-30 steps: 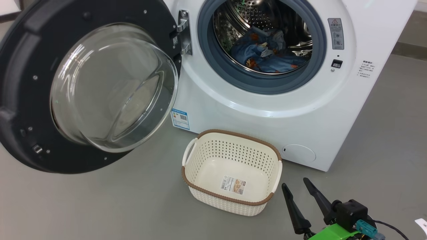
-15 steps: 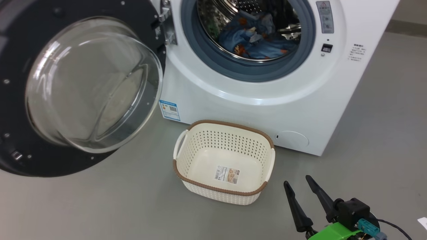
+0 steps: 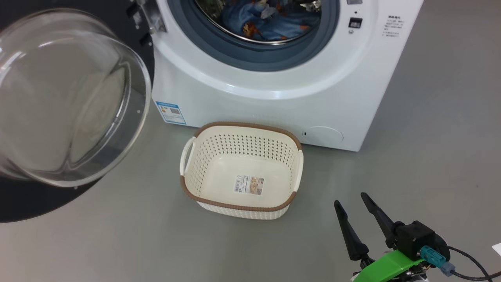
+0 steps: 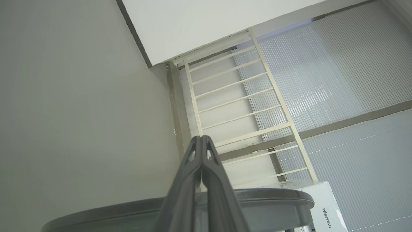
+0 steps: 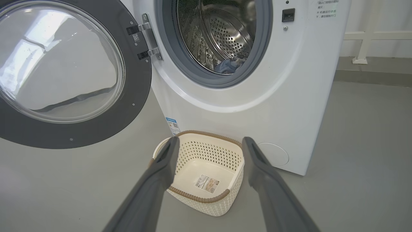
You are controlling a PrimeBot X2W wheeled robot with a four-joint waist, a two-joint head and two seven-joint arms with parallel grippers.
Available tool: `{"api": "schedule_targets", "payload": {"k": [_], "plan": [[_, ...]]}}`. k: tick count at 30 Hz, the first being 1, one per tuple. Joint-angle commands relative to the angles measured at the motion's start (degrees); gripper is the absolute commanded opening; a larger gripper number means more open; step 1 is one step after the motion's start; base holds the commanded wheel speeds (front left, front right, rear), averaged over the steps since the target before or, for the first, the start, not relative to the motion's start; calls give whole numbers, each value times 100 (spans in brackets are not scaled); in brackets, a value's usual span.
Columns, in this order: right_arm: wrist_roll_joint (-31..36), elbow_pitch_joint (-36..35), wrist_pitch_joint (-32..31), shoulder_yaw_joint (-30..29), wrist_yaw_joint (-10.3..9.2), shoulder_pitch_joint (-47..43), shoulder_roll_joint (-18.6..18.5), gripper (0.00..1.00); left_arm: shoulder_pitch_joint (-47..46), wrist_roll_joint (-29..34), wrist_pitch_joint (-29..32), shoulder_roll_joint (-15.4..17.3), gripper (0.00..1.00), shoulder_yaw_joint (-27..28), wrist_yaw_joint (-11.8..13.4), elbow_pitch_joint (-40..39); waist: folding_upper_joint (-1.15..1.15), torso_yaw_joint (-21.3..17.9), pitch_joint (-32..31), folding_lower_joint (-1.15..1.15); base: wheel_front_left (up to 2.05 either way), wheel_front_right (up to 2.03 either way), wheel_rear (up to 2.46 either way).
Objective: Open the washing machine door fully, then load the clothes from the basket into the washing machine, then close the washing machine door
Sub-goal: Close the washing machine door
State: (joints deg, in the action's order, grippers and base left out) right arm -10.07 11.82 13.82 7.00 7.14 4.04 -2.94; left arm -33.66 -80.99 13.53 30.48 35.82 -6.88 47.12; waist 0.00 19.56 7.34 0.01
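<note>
A cream railing [image 4: 239, 111] with thin crossbars is seen just past the tips of the left fingers [image 4: 212, 187], ribbed grey panels [image 4: 322, 74] off to their right. Plain grey floor [image 5: 370, 135] is spread under the right fingers [image 5: 154, 183], and a white rail post [image 5: 362, 48] is spotted far up-right of them.

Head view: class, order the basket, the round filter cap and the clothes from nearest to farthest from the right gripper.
1. Basket, on the floor just left of the right gripper.
2. Filter cap, low on the washing machine front.
3. Clothes, inside its opening, higher up.
</note>
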Motion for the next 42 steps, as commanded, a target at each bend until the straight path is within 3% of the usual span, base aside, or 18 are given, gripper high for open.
{"api": "schedule_targets", "payload": {"k": [1,19,31,42], "plan": [[105,-177,-17,141,35,193,6,100,-185,-51,49,456,0,79,-59,-76,0,-150,200,-1,0,0,0],[175,-284,-86,79,35,303,6,100,-517,-309,272,336,0,-87,-60,276,0,-234,503,-1,0,0,0],[55,-158,-63,110,35,313,6,100,-368,-545,1471,253,0,-360,-60,245,0,-171,434,-1,0,0,0],[-42,-44,-36,150,35,316,6,100,-108,-599,2370,372,0,-568,-31,103,0,-193,347,-1,0,0,0]]}}
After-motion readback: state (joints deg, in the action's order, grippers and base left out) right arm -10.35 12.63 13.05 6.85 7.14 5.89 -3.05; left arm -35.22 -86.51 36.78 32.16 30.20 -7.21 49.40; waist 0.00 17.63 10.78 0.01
